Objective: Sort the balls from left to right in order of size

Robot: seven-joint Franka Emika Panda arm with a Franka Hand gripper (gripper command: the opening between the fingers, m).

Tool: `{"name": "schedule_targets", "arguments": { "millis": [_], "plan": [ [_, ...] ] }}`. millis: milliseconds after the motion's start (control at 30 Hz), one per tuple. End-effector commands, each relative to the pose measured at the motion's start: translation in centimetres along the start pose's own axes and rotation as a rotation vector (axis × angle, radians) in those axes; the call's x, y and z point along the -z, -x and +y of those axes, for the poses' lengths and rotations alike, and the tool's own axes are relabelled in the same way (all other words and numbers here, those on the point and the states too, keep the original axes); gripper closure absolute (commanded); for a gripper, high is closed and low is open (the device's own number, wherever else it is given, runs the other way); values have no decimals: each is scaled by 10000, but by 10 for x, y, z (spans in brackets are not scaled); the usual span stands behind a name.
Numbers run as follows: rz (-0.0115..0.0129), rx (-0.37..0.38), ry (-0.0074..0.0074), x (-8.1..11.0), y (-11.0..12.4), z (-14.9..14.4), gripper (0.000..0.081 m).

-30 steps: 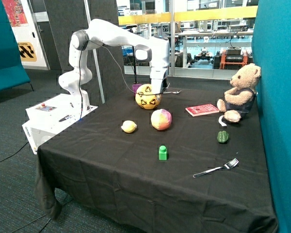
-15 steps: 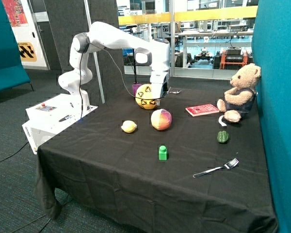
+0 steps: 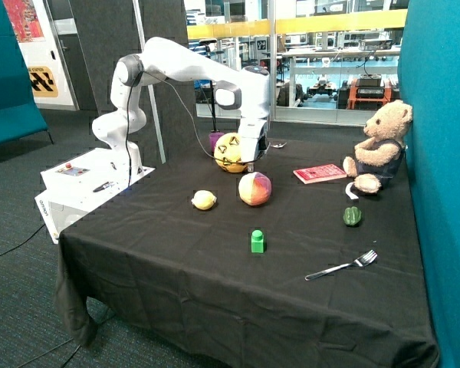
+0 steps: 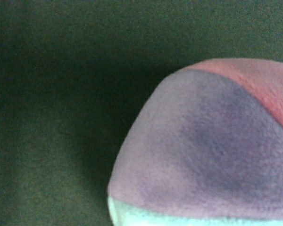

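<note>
We are seeing a teddy bear (image 3: 379,147) sitting at the table's (image 3: 176,268) far edge by the teal wall, a red book (image 3: 320,174) lying just beside it, a green pepper-like object (image 3: 352,216) resting nearer us, a fork (image 3: 342,265) lying toward the near corner, and a green block (image 3: 257,241) standing mid-table.

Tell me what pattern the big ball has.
Yellow with black triangle marks, clearest in the outside view.

Small yellow ball (image 3: 204,200), soft multicoloured ball (image 3: 254,188), large marked ball (image 3: 231,152) behind.
</note>
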State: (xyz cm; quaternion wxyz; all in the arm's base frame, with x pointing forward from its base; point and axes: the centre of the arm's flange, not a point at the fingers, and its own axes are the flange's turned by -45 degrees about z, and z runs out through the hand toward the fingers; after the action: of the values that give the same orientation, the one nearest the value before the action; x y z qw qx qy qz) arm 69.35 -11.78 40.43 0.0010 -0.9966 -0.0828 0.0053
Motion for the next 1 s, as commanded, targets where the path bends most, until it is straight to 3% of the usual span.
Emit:
{"name": "schedule_targets", "arguments": {
  "millis": [0, 967],
  "plan": [
    [105, -9, 28, -12, 0, 1, 0],
    [104, 27, 29, -44, 2, -1, 0]
  ]
}}
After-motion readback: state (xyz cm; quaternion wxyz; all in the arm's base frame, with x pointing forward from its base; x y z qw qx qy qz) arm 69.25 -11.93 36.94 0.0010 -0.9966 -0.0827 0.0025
